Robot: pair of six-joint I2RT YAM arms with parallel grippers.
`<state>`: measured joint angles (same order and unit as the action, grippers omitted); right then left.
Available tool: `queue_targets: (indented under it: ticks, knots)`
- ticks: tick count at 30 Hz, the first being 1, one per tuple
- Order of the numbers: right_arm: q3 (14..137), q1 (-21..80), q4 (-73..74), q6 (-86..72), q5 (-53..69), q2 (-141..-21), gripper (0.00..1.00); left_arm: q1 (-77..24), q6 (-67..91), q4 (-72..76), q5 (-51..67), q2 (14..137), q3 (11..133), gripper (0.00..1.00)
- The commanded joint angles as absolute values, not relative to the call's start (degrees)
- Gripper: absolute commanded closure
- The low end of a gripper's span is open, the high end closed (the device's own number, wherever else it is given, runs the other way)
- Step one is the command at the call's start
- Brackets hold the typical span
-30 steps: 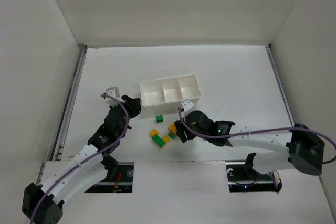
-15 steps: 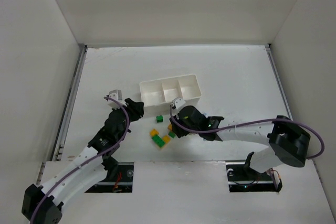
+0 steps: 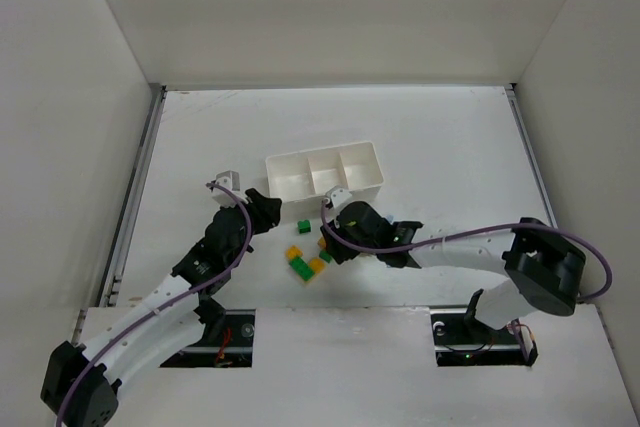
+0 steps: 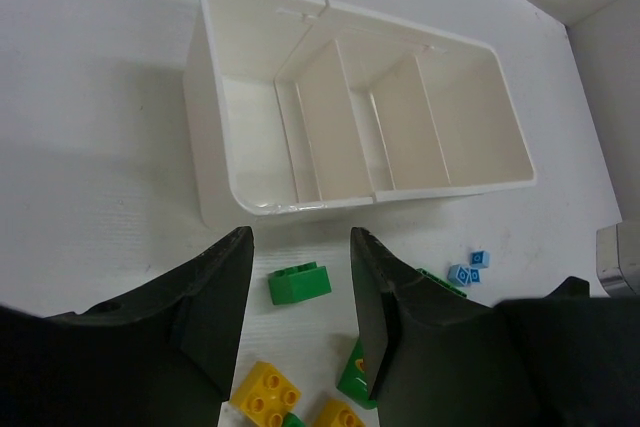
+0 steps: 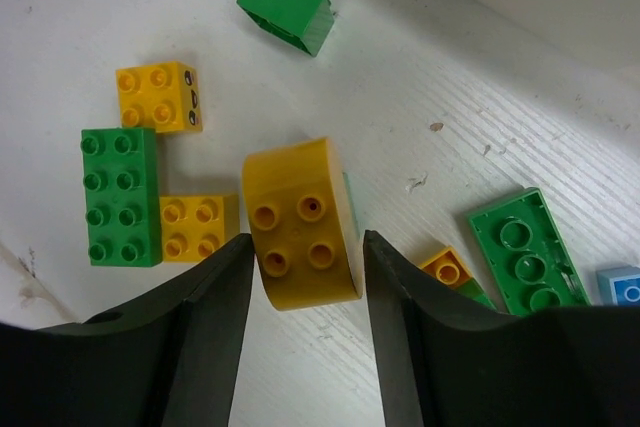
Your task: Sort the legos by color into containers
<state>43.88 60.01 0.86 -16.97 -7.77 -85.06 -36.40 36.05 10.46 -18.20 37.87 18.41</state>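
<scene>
I am seeing the right claw (image 5: 303, 247) clamping a rounded yellow brick (image 5: 300, 212) between its two fingers, among the loose bricks. Beside it on the table (image 5: 420, 97) are lying a long green brick (image 5: 120, 197), two square yellow bricks (image 5: 158, 97), a flat green plate (image 5: 525, 252) and a small green brick (image 5: 287, 2). The left claw (image 4: 298, 247) is hovering with its fingers narrowly parted, gripping nothing, just short of that small green brick and facing the white tray (image 4: 215, 147). Three tiny blue bricks (image 4: 468, 269) are lying on the table near the tray's front wall.
</scene>
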Motion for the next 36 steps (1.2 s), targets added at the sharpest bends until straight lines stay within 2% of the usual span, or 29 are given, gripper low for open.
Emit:
queue_targets:
  ticks: [1, 2, 6, 9, 16, 22, 30, 36]
  knots:
    - [46.23, 59.81, -0.88, -17.67, -7.64, -85.78, 0.46, -36.78, 37.00, 12.48, -18.11, 37.71, 20.13, 0.59]
    - [46.23, 59.81, -1.05, -17.67, -7.65, -85.87, 0.49, -36.78, 37.35, 12.39, -18.11, 37.71, 20.13, 0.59]
    - [46.14, 59.63, -2.28, -18.80, -8.43, -85.87, 0.73, -37.04, 37.18, 11.87, -17.93, 37.62, 20.57, 0.56]
    - [46.14, 57.97, -2.81, -21.09, -10.46, -83.33, 0.80, -37.13, 37.18, 11.95, -17.58, 37.27, 20.83, 0.52]
    - [46.76, 47.69, -7.02, -31.44, -3.80, -71.47, 0.80, -40.03, 35.59, 16.07, -15.38, 37.53, 23.99, 0.48]
    - [43.43, 42.33, -15.37, -40.85, 6.14, -67.15, 0.79, -44.51, 39.28, 22.13, -14.50, 41.12, 26.80, 0.46]
    - [40.96, 41.35, -20.12, -45.17, 8.53, -64.95, 0.79, -49.70, 42.01, 29.78, -13.45, 47.90, 28.04, 0.44]
    - [39.55, 41.00, -23.11, -47.63, 10.72, -64.86, 0.78, -49.88, 42.89, 31.55, -13.54, 50.88, 28.39, 0.49]
